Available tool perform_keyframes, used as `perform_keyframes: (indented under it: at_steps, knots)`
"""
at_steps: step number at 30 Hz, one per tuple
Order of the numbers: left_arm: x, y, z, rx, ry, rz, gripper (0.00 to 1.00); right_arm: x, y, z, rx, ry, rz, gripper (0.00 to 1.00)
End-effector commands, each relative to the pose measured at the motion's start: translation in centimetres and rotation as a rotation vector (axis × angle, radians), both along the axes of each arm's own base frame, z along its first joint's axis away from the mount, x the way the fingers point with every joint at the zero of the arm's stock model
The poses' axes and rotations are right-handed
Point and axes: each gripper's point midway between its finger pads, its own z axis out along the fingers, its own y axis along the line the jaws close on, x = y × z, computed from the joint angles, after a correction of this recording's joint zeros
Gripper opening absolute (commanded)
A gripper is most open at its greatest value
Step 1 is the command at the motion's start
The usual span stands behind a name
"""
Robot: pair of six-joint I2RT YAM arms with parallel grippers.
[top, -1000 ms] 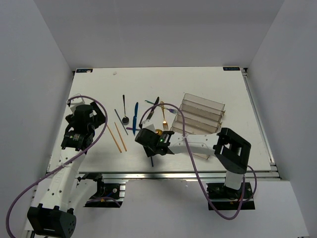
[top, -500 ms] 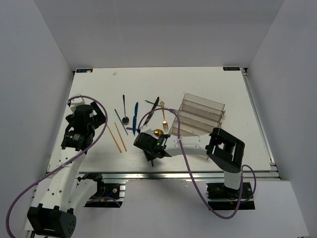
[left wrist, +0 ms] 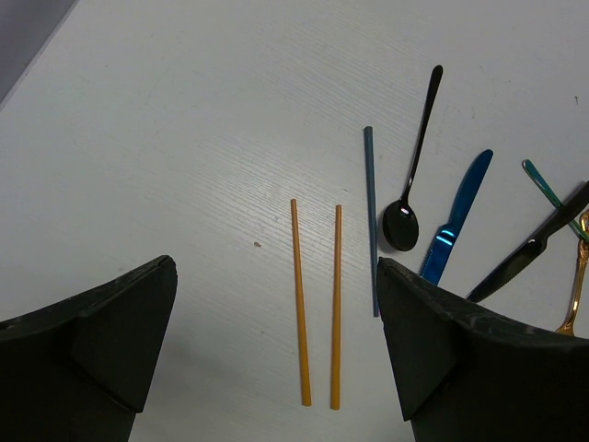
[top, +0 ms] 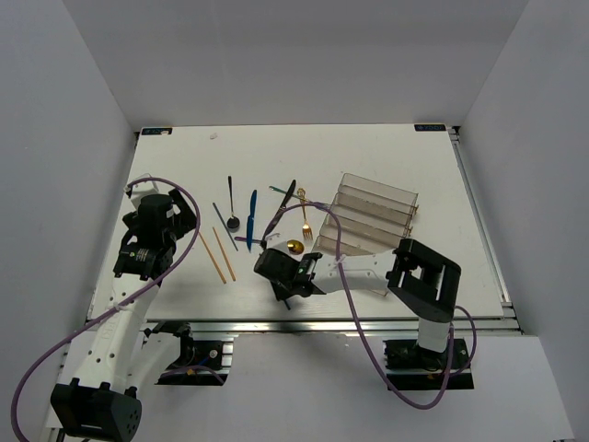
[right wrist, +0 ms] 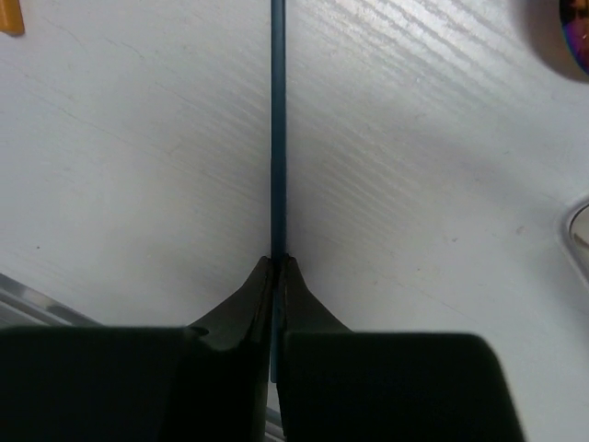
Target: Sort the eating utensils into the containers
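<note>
I am working over a white table (top: 386, 157) that is sitting between pale grey walls (top: 64, 138), with an aluminium rail (top: 368, 324) running along its near edge.

**Top external camera:** fixed high behind the arm bases and angled down and forward. It is distant, with the whole table (top: 386, 152) in frame.

**Left wrist camera:** at moderate height, looking down past the left gripper (left wrist: 276, 267) at the wooden chopsticks (left wrist: 317, 304). The top view also covers these.

**Right wrist camera:** very close to the tabletop, sighting along a dark grey chopstick (right wrist: 277, 138) from the right gripper (right wrist: 277, 262).
</note>
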Motion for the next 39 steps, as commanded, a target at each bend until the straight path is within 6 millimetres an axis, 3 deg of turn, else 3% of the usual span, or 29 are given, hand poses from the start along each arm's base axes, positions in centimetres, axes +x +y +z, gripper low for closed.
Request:
perform_keyframes:
  at_steps: [1, 7, 10, 12, 14, 17, 21, 23, 24, 25, 27, 29, 32, 33, 34, 35, 39]
  knots:
    - [0.2, -0.2, 1.1, -0.006, -0.034, -0.009, 0.98, -2.4, -2.2, -1.8, -0.056, 0.088, 0.009, 0.0]
    - [0.2, -0.2, 1.1, -0.006, -0.033, -0.01, 0.98, -1.9, -1.5, 2.6, 0.003, 0.0, 0.056, 0.0]
    - [0.2, -0.2, 1.1, -0.007, -0.035, -0.012, 0.98, -0.6, -1.5, 7.0, 0.068, -0.125, 0.112, 0.0]
    - [0.2, -0.3, 1.0, -0.008, -0.033, -0.013, 0.98, 0.1, -1.8, 8.8, 0.079, -0.199, 0.164, 0.0]
    - [0.3, -0.4, 1.1, -0.011, -0.035, -0.021, 0.98, 1.0, -3.0, 10.5, 0.043, -0.299, 0.236, 0.0]
    - [0.3, -0.4, 1.0, -0.01, -0.034, -0.025, 0.98, 2.4, -5.6, 11.4, -0.051, -0.376, 0.325, 0.0]
    - [0.4, -0.6, 1.0, -0.015, -0.034, -0.031, 0.98, 5.3, -10.5, 11.3, -0.175, -0.407, 0.393, 0.0]
    - [0.5, -0.7, 0.9, -0.016, -0.032, -0.035, 0.98, 6.5, -11.8, 12.6, -0.173, -0.478, 0.415, 0.0]
    - [0.5, -0.7, 0.6, -0.017, -0.022, -0.036, 0.98, 7.4, -13.3, 12.0, -0.225, -0.508, 0.441, 0.0]
    - [0.6, -0.8, 0.6, -0.018, -0.019, -0.04, 0.98, 8.0, -13.2, 14.0, -0.171, -0.587, 0.443, 0.0]
    - [0.7, -0.8, 0.4, -0.018, -0.01, -0.042, 0.98, 8.0, -14.4, 13.6, -0.201, -0.647, 0.549, 0.0]
    - [0.7, -0.9, 0.2, -0.018, -0.005, -0.045, 0.98, 7.6, -14.3, 15.7, -0.134, -0.751, 0.614, 0.0]
    - [0.8, -0.9, 0.2, -0.019, -0.004, -0.048, 0.98, 8.3, -15.9, 15.4, -0.124, -0.736, 0.627, 0.0]
    - [0.8, -0.9, 0.2, -0.019, -0.004, -0.048, 0.98, 8.3, -17.9, 13.7, -0.175, -0.636, 0.627, 0.0]
    - [0.8, -0.9, 0.1, -0.019, -0.003, -0.046, 0.98, 8.2, -18.2, 13.6, -0.179, -0.595, 0.646, 0.0]
    - [0.8, -0.9, 0.1, -0.019, -0.001, -0.046, 0.98, 7.8, -19.9, 11.5, -0.233, -0.475, 0.649, 0.0]
    - [0.9, -1.0, -0.1, -0.019, 0.005, -0.049, 0.98, 7.4, -22.1, 9.0, -0.297, -0.348, 0.66, 0.0]
